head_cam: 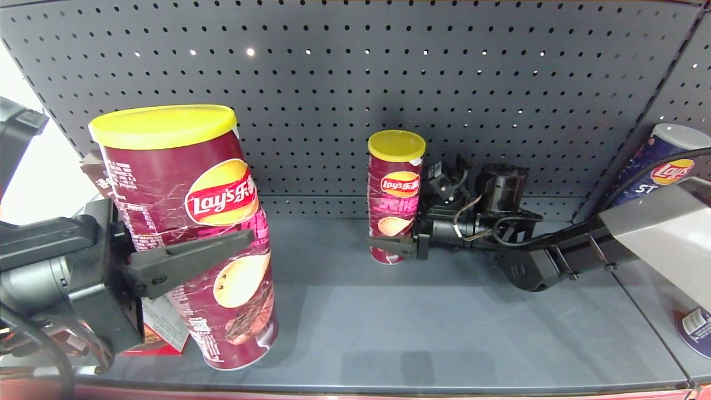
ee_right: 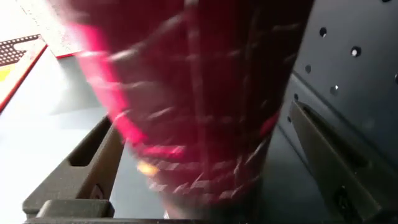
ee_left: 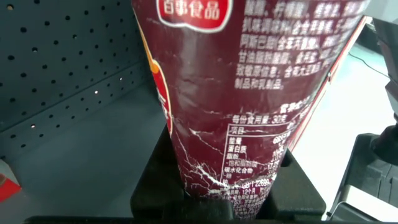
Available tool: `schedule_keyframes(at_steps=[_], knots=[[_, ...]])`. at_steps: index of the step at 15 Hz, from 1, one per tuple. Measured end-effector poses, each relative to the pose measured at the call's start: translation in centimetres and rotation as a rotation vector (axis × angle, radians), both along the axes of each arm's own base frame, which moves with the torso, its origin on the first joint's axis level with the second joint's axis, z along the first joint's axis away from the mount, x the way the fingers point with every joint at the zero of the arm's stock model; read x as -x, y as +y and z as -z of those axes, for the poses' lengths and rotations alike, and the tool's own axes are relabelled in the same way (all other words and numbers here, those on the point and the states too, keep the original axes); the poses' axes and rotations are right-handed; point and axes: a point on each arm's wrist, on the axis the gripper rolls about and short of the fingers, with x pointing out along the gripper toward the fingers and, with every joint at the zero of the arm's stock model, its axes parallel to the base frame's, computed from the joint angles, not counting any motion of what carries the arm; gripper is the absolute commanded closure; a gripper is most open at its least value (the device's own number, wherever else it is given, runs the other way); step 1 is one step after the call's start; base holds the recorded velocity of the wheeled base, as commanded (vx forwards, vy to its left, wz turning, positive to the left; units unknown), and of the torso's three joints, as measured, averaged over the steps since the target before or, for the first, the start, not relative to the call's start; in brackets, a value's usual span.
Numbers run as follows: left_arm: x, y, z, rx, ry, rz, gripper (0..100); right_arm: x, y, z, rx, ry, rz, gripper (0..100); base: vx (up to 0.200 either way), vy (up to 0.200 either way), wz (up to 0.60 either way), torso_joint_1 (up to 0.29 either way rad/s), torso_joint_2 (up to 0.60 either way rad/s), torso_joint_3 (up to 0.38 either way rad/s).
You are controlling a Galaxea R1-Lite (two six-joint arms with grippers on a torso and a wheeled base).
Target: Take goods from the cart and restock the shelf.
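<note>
**Head view.** The left gripper (head_cam: 211, 244) is clamped round the middle of a maroon cardboard chip can (head_cam: 189, 222) with a yellow plastic lid. It holds the can tilted, with the base over the front edge of the dark grey metal shelf board (head_cam: 444, 322). The grip sits mid-body, probably so the can stays balanced and its base is free to be set down.

The right gripper (head_cam: 397, 233) is at the second maroon can (head_cam: 395, 194), which stands upright far back on the board, just in front of the grey perforated back panel (head_cam: 389, 66). Its jaws are open and do not grip that can. This can looks already placed, set deep to leave room in front.

A red-and-white carton (head_cam: 161, 333) stands behind the tilted can. A dark blue can with a pale lid (head_cam: 661, 161) stands in the next bay to the right.

**Left wrist view.** The left gripper (ee_left: 230, 193) has its jaws pressed against both sides of the maroon cardboard chip can (ee_left: 236, 112). The can rises towards the camera, with the shelf board (ee_left: 74, 143) beyond it.

**Right wrist view.** The right gripper (ee_right: 205, 186) straddles the second maroon can (ee_right: 199, 112), whose foot is down on the shelf board (ee_right: 50, 112) close to the perforated back panel (ee_right: 354, 50). The jaws are open here too.
</note>
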Motion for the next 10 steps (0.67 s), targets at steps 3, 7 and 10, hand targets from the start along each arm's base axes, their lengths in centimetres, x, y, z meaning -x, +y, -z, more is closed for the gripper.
schedule_keyframes(at_steps=[3,7,10], knots=[[0.0,0.0,0.0,0.0,0.001,-0.002,100,-0.3,0.3,0.2,-0.008,-0.005,-0.006,100,0.0,0.0,0.0,0.0,0.0,0.0],[0.1,0.1,0.3,-0.004,0.009,-0.004,100,0.1,0.4,-0.1,-0.008,-0.005,-0.012,100,0.0,0.0,0.0,0.0,0.0,0.0],[0.3,0.2,0.6,-0.006,0.016,-0.002,100,1.0,0.4,-1.3,-0.019,-0.023,0.0,100,0.0,0.0,0.0,0.0,0.0,0.0]])
